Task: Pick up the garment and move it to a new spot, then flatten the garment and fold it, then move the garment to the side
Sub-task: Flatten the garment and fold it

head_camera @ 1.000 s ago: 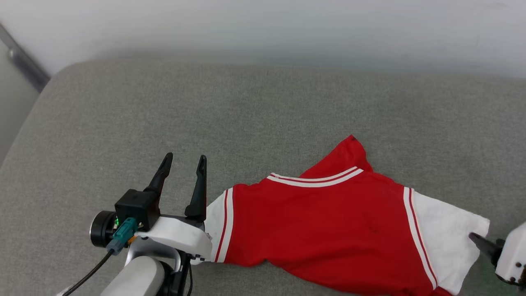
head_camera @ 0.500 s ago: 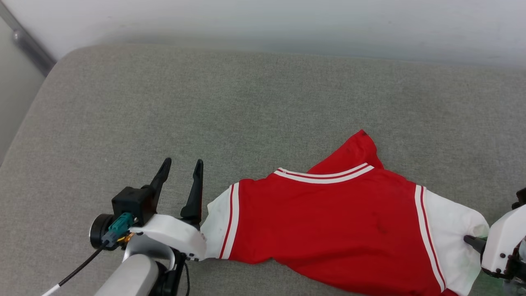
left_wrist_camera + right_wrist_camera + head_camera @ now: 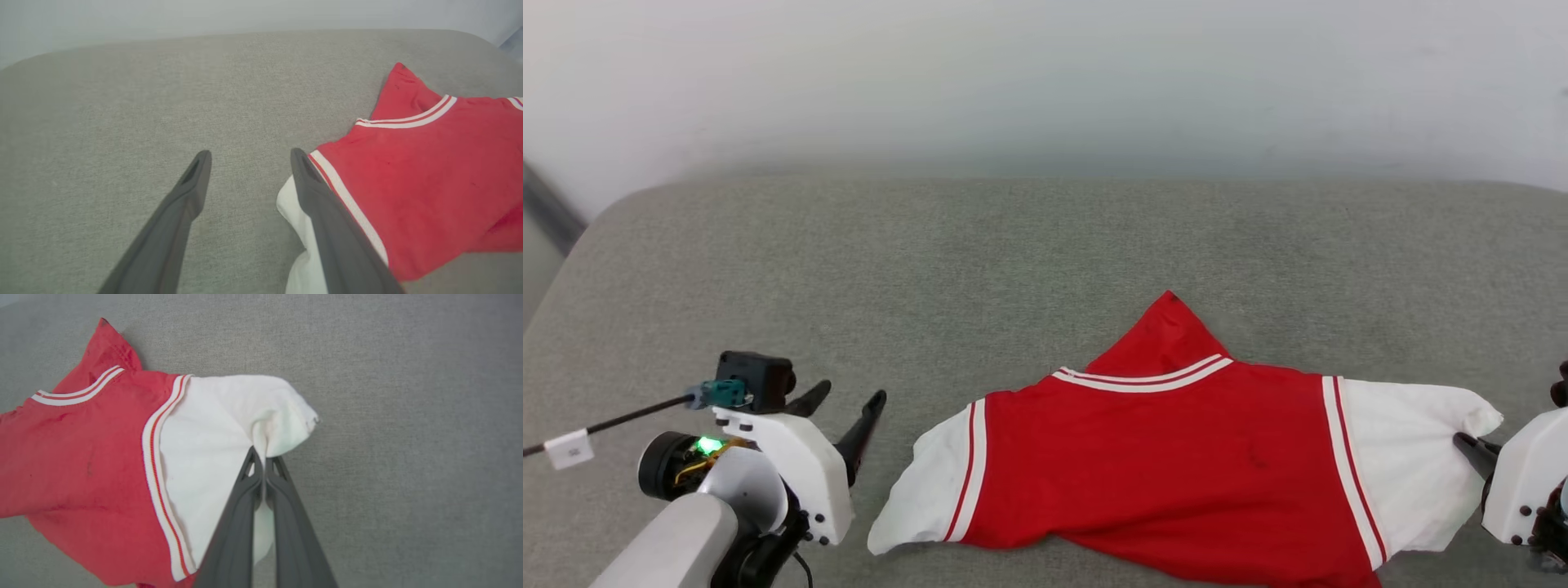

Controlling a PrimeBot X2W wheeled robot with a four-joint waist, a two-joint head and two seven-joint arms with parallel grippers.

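The garment is showing soft matt cloth: red body faintly smudged, white end panels slightly fuzzy, striped bands ribbed. The cushion under it is showing coarse grey woven fabric, matt. Left end effector fingers are looking like smooth matt dark plastic; its wrist housing is gleaming as white plastic.

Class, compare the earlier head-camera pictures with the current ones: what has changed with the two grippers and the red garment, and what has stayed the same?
The right gripper has closed, pinching the white end panel of the garment. The left gripper has drawn away leftward from the other white panel and is still open. The garment still lies spread on the grey cushion.
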